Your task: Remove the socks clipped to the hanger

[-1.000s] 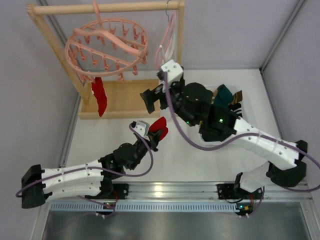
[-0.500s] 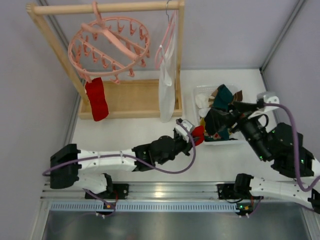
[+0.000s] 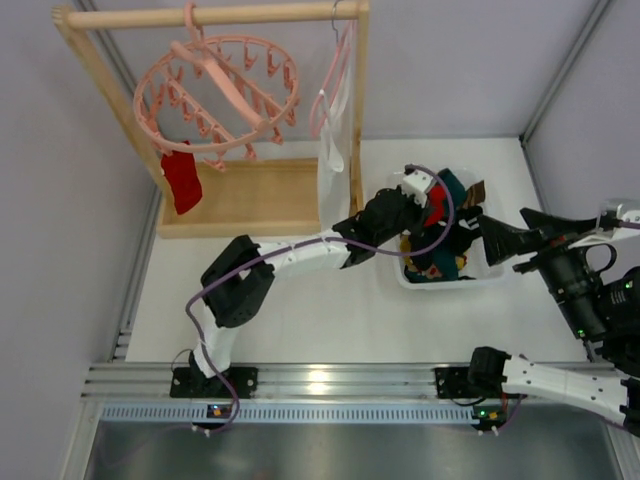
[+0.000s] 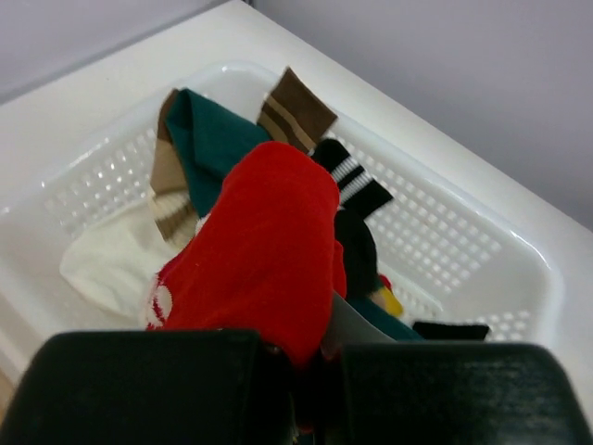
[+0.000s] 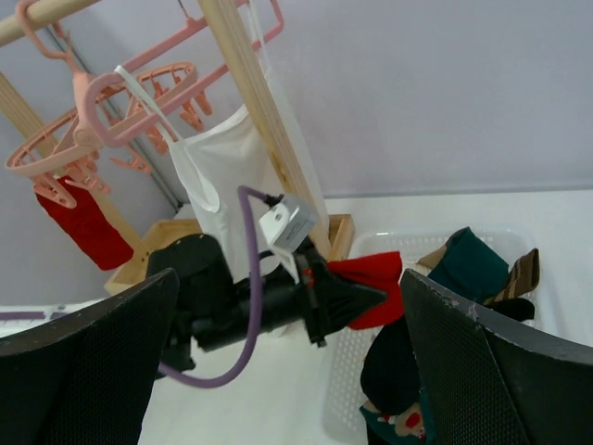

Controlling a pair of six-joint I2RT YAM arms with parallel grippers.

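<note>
**One sock clipped, one in your left jaws**

On the table [image 3: 300,310], your one ring hanger [image 3: 235,95] carries a single clipped red sock [image 3: 181,180]. One white basket [image 4: 482,241] holds a sock pile [image 4: 213,139] I cannot count. Your left gripper [image 4: 301,357] has its jaws clamped on a second red sock [image 4: 264,250] above it. Your right gripper [image 3: 512,232] has its jaws gaping wide, empty.

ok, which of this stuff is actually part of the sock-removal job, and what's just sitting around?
Job:
round pink hanger
clipped red sock hanging from it
held red sock, pinched in the left gripper over the basket
white basket with loose socks in it

Just there:
wooden rail frame
slim pink hanger carrying the white cloth
</note>
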